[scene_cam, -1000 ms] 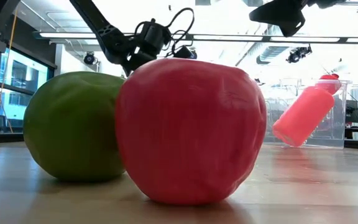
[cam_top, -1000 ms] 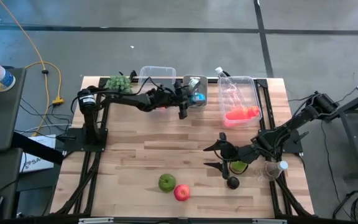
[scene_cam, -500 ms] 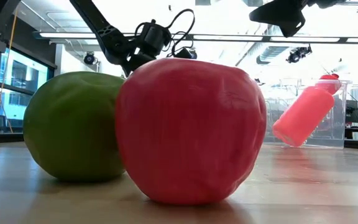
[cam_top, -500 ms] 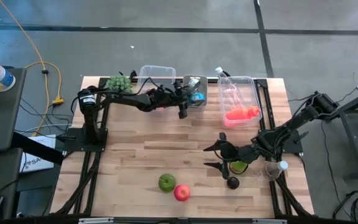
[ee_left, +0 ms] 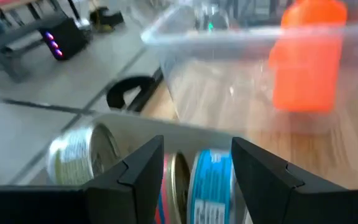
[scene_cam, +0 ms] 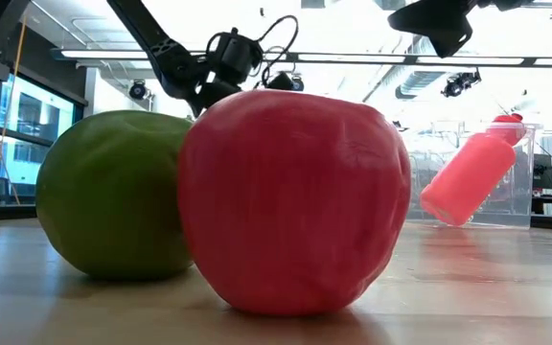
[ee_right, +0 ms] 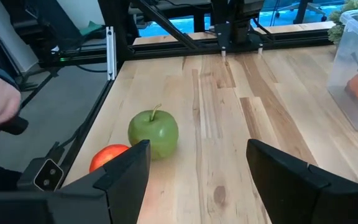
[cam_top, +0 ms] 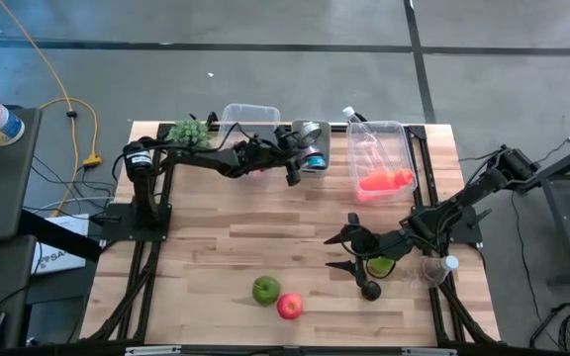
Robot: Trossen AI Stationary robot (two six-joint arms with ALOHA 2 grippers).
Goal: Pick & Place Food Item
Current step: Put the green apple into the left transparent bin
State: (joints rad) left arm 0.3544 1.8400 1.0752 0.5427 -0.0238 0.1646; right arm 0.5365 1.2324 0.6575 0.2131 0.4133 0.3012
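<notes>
Two apples (cam_top: 276,298) on wooden table (cam_top: 216,247), ceiling lights (scene_cam: 286,57)

printed labels on the cans

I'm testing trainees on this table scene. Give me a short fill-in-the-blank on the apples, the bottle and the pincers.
1. The red apple lies beside the ____ apple.
2. The orange bottle lies inside a clear ____.
3. The left pincer hovers by the cans, its fingers ____.
4. The right pincer holds ____.

Missing words: green; bin; open; nothing
</notes>
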